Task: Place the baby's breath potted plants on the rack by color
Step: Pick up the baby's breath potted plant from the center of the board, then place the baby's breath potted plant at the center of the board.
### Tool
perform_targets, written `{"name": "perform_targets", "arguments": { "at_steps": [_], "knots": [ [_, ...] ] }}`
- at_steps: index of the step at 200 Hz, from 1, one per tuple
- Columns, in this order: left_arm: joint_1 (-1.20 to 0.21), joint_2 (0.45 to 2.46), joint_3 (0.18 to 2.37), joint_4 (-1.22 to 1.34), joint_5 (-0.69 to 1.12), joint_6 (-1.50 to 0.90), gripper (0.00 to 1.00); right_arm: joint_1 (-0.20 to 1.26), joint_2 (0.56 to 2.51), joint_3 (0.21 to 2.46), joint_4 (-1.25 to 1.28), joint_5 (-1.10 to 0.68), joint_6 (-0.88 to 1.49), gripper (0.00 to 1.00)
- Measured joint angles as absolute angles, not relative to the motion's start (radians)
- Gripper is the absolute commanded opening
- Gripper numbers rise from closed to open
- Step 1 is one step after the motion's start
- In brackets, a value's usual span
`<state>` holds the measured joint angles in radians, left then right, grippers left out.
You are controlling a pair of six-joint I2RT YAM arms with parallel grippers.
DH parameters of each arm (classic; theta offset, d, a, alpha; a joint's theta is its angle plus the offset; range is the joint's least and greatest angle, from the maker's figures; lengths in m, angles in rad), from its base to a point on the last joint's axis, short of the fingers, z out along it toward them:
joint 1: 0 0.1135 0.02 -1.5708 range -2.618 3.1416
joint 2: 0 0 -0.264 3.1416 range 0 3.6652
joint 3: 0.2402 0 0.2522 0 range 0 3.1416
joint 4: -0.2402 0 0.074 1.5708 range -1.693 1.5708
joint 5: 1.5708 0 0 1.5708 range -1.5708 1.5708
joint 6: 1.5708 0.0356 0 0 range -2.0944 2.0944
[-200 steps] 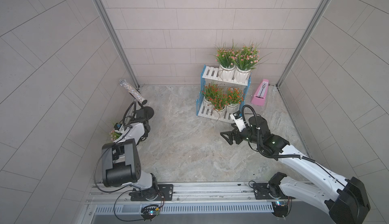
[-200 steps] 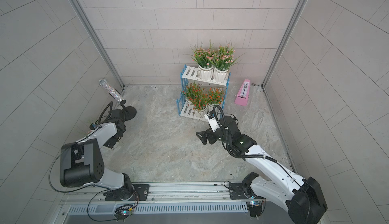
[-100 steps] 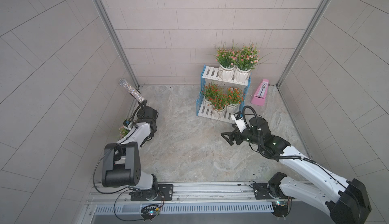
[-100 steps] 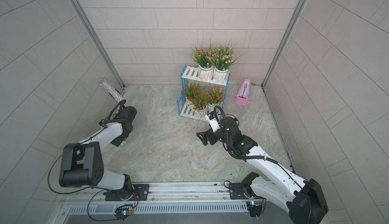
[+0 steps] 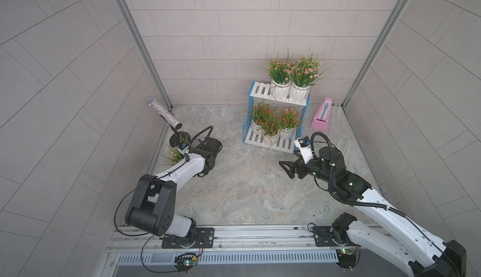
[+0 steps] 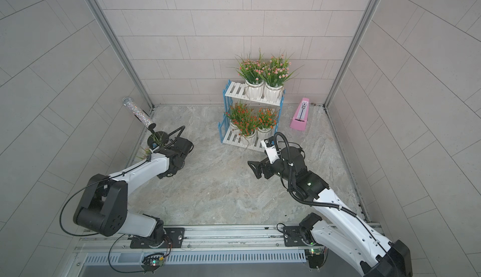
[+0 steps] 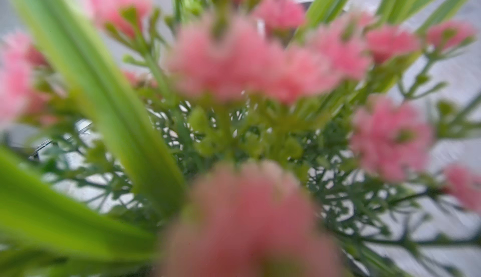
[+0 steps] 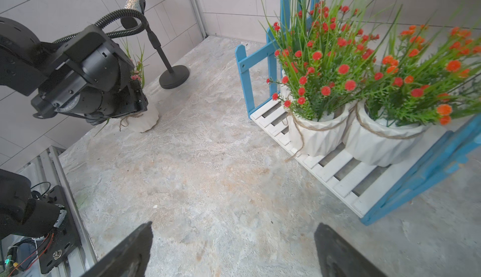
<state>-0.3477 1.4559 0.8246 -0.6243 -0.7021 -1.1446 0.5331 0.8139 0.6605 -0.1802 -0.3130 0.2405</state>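
Pink blooms of one baby's breath plant [image 7: 234, 62] crowd my left claw [image 8: 135, 100] over on the left; whether it grips the pot [image 8: 147, 118] I cannot tell. My right claw [image 8: 234, 227] gapes wide, empty, near the rack [image 5: 261, 90], which holds two pink plants [image 5: 279, 76] above and three orange-red plants [image 5: 270, 126] below.

Rack [image 5: 261, 91]: slats are painted white, side frames blue, matt throughout (wood or plastic cannot be told).
Baby's breath potted plants [image 8: 316, 137]: pots [image 8: 374, 145] are finished matt white, faceted, ceramic-like; coarse twine [image 8: 322, 129] is tied round them; leaves [image 7: 112, 101] are moulded in smooth, faintly glossy plastic; flowers [image 7: 234, 62] look fuzzy.
Counter [image 8: 208, 171]: stone-patterned, matt, slightly rough.
Microphone [image 5: 162, 113]: handle is covered in glitter.
Metronome [image 5: 321, 118]: smooth pink plastic.
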Motion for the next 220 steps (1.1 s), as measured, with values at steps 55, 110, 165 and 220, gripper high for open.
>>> {"name": "perform_targets", "arguments": {
  "at_steps": [55,110,165,220],
  "knots": [
    [-0.582,1.459,0.836,-0.638,-0.731,-1.178,0.79,0.521,0.766,0.661,-0.242,-0.271,0.241,0.99],
    [-0.804,1.502,0.909,-0.628,-0.746,-1.171,0.79,0.490,0.733,0.661,-0.289,-0.221,0.253,0.99],
    [-1.002,1.608,0.960,-0.504,-0.744,-1.030,0.79,0.428,0.682,0.661,-0.326,-0.196,0.271,0.99],
    [-1.111,1.613,0.842,-0.193,-0.701,-0.820,0.78,0.390,0.661,0.661,-0.346,-0.199,0.279,0.99]
  ]
}}
